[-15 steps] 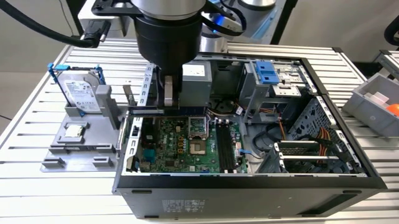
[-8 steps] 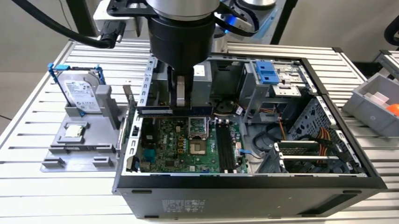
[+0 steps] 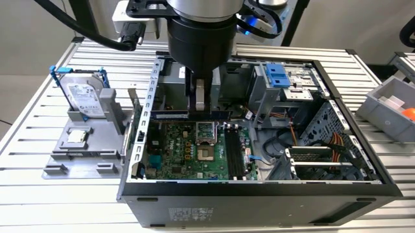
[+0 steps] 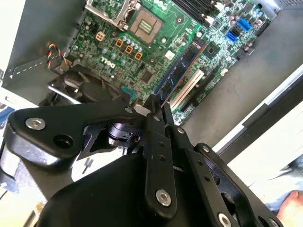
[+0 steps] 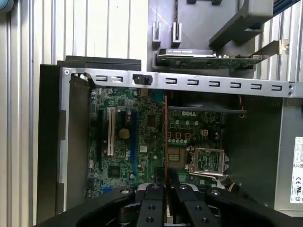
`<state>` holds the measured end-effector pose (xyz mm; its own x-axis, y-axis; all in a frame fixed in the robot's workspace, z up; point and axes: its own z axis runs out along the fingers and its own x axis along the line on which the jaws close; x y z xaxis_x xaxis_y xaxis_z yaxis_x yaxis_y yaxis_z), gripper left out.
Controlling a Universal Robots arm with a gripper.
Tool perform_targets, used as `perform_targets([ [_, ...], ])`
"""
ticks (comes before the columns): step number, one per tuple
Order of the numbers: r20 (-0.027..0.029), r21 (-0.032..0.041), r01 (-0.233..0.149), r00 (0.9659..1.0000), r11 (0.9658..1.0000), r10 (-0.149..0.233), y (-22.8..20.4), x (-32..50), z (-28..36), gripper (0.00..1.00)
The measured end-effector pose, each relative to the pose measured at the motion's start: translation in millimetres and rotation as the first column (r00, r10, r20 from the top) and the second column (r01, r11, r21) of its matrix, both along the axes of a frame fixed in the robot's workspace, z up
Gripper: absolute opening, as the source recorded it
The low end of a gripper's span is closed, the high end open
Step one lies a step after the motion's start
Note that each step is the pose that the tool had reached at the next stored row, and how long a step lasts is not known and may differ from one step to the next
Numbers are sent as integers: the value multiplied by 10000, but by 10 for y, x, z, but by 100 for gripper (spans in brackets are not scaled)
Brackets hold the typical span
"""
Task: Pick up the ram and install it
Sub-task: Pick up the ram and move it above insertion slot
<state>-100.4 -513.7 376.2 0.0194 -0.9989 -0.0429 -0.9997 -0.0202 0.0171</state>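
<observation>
Item: ram (image 4: 182, 68), pinched between my narrow-set jaws; gripper (image 4: 158, 101) hung over the motherboard (image 4: 142, 42) inside the case (image 3: 259, 187). Stick held edge-on, I judged, to suit a slot

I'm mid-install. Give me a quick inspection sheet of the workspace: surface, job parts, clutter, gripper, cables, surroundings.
Surface: slatted aluminium table bearing the open black computer case.
Job's things: long flat blue ram stick held above the green motherboard; black memory slots look empty.
Clutter: silver hard drive with blue bracket and small square silver chip on a grey fixture.
Gripper: black gripper shut on the ram.
Cables: black cables off the arm; orange and yellow wires inside the case.
Surroundings: grey bin at the exterior view's right.
</observation>
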Motion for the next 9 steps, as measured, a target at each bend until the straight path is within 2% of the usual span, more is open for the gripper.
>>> perform_targets([
  [5,0,0,0,10000,10000,0,0,79,0,0],
  [9,-1,0,1,10000,10000,-1,0,204,0,0],
])
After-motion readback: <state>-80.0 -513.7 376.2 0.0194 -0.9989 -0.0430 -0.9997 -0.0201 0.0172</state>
